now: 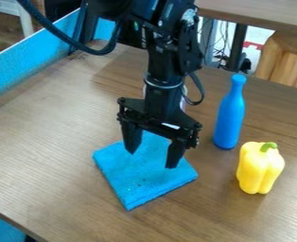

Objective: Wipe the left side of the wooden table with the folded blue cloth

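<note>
The black gripper (152, 159) hangs over a folded blue cloth (141, 182), its two fingers spread apart with nothing between them. The cloth lies on the wooden table, its back part hidden behind the gripper. To the right of the gripper a blue bottle (230, 116) stands upright. A yellow bell pepper (259, 169) with a green stem is in front of the bottle, to the right of the cloth. Part of a pale object (183, 99) shows behind the arm; what it is I cannot tell.
The brown wooden table (50, 142) has its left front edge at the lower left. A blue panel (31, 59) runs along the upper left side. Beyond the back edge are cables, a dark post (237, 46) and a wooden piece of furniture (287, 61).
</note>
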Available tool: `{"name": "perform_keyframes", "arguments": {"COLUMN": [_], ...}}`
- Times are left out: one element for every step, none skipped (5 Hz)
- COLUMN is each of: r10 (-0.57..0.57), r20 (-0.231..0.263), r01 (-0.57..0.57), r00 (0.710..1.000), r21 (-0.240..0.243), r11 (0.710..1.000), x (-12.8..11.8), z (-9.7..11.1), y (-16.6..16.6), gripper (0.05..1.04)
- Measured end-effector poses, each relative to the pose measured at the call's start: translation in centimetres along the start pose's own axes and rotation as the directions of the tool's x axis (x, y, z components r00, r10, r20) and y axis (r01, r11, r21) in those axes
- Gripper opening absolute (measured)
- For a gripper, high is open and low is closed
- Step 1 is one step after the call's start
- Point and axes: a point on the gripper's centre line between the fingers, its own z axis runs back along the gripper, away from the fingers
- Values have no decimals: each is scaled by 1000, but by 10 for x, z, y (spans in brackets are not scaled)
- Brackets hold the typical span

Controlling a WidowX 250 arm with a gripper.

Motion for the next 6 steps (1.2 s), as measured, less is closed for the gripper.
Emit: {"name": "perform_keyframes", "arguments": {"r10": [-2,-2,-3,-15,5,29], "r20": [-28,-31,-27,-24,-23,-17], "r01": [2,2,3,15,-5,-29], "r00": [1000,1000,1000,1000,1000,999], "r21": [9,9,7,5,1,-9], "r11": [1000,1000,1000,1000,1000,1000], "x": [-3,-7,-9,-12,-11,-7], "z": [-8,-15,-21,-25,-30,-33], "y": [0,2,2,3,14,25], "gripper": [1001,1001,1001,1001,1001,1001]}}
